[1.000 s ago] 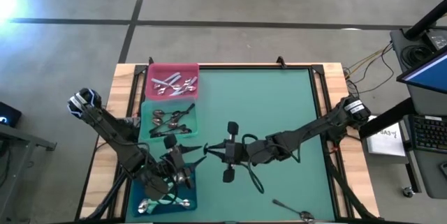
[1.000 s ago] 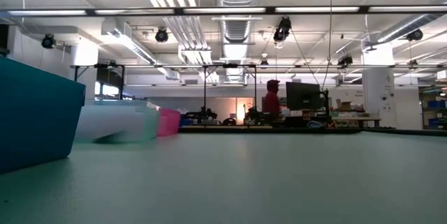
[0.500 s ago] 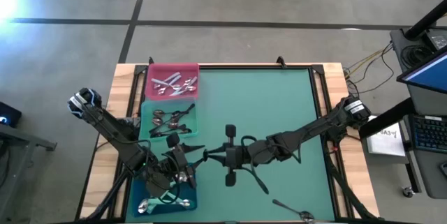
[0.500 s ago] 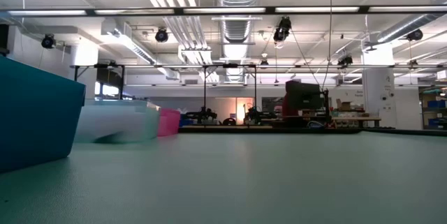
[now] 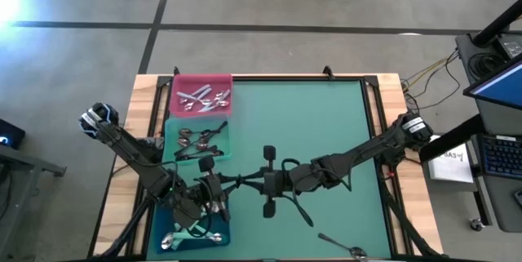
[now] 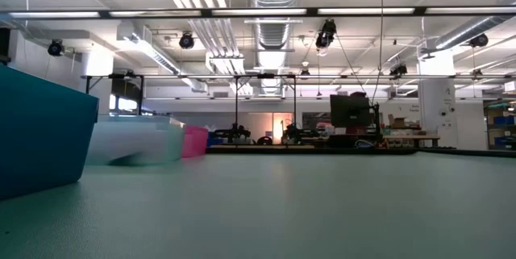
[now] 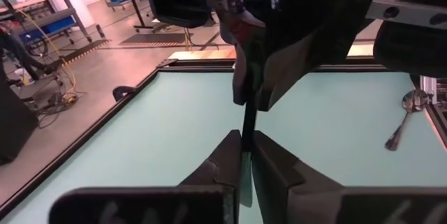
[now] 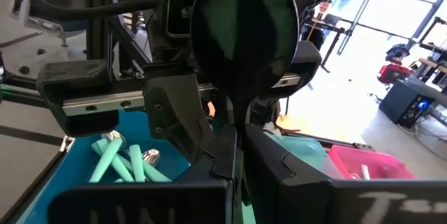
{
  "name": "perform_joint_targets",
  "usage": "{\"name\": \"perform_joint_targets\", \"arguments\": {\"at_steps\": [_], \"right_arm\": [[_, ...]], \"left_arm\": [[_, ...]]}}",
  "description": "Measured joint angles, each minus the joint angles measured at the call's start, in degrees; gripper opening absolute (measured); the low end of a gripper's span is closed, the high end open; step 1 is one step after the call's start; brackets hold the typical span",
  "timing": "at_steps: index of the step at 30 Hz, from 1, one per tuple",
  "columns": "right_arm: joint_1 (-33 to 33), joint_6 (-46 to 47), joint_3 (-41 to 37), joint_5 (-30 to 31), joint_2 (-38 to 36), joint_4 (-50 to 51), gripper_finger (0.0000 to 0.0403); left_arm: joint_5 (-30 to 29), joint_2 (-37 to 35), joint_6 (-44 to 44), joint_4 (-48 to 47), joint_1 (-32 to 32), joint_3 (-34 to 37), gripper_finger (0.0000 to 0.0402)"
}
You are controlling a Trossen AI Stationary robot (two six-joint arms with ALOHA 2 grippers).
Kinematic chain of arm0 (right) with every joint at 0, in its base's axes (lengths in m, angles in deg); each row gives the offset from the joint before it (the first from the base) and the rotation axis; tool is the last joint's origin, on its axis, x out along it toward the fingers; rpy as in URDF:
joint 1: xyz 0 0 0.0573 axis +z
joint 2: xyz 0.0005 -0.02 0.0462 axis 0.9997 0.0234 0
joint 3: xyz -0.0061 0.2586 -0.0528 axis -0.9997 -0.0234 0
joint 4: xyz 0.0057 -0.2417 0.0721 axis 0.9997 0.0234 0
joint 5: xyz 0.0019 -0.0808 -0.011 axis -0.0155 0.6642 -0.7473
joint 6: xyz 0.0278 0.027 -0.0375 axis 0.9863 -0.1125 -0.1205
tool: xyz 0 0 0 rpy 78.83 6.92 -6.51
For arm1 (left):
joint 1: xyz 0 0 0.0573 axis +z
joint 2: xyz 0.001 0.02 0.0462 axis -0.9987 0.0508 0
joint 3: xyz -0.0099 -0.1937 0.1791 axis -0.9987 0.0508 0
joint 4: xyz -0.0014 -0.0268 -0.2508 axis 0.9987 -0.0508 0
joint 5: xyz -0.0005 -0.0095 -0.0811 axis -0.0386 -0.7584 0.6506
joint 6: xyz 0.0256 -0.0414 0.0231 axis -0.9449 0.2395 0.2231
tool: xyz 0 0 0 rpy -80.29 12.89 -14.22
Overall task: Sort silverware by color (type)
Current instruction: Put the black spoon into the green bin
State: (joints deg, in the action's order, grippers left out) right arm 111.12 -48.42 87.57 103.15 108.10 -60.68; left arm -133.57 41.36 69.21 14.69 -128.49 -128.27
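We count three trays: one pink tray (image 5: 201, 96), one green tray (image 5: 197, 139), one blue tray (image 5: 196, 231); one loose spoon (image 5: 342, 246) on desk

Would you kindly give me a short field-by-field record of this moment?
left tool: shut on the held spoon, beside the blue tray
right tool: shut on the same spoon, facing the left tool
blue tray contents: mint-handled pieces
pink tray contents: silver pieces
loose spoon: on the mat, near edge
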Motion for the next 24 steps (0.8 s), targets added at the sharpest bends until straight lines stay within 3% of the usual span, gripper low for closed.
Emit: {"name": "perform_joint_targets", "arguments": {"at_steps": [9,18,21,24], "right_arm": [[0.00,0.29,0.02,0.48,0.00,1.03,0.0015],[0.04,6.83,0.04,0.38,-2.78,8.37,0.0084],[0.02,10.92,0.04,0.39,-3.90,14.27,0.0109],[0.00,19.22,0.04,0.21,-5.39,24.09,0.0125]], "left_arm": [[0.66,-0.75,-0.69,-1.61,0.17,0.00,0.0002],[0.19,-3.94,1.29,-8.73,0.18,0.00,0.0001],[0.20,-5.04,2.00,-14.09,0.56,-0.01,0.0001],[0.42,-6.29,8.92,-24.91,1.67,-0.02,0.0000]]}}
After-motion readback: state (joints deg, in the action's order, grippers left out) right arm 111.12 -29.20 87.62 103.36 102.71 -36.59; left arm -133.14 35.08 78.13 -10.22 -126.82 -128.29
